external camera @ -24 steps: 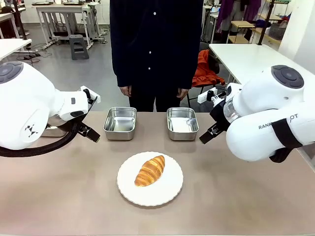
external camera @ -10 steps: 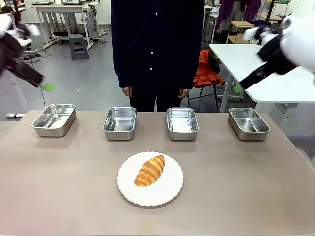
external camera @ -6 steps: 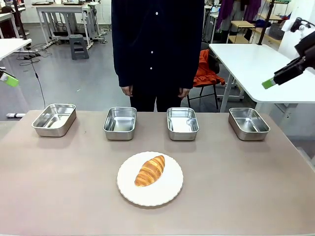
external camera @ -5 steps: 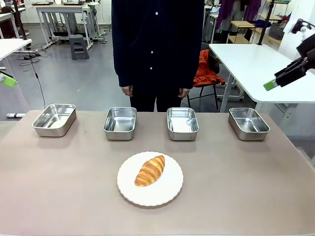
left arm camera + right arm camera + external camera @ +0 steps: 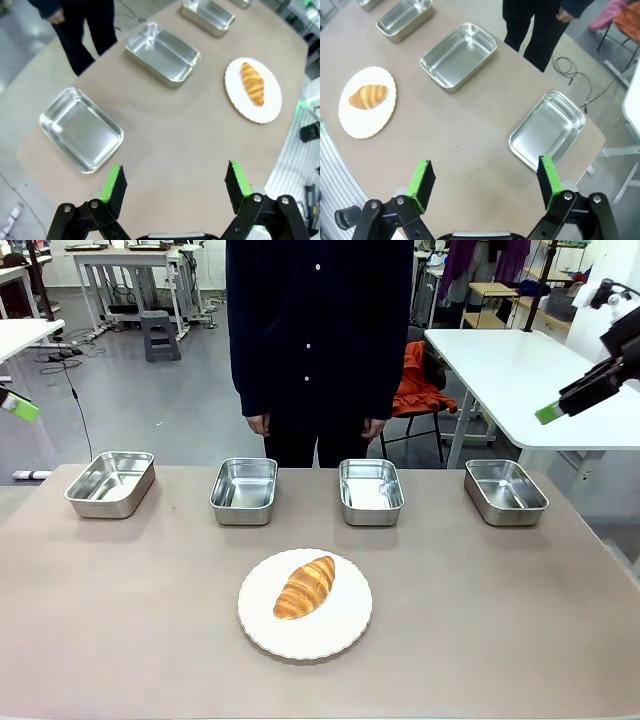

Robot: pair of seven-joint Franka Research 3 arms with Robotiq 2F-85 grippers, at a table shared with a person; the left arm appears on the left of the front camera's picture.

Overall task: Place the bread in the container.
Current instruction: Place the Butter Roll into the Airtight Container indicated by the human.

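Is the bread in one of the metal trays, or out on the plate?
Out. The bread lies on the white plate, and the four steel trays beyond it are all empty.

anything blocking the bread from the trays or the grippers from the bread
Nothing visible. The bread lies on its plate, bare table between it and the four trays. The left gripper and right gripper hang open above the table's ends, clear air down to the bread.

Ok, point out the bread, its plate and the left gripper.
bread [image 5: 305, 587], front view, middle of the crust.
plate [image 5: 340, 632], front view, bare part near the rim.
left gripper [image 5: 174, 179], left wrist view, midway between its open fingertips.
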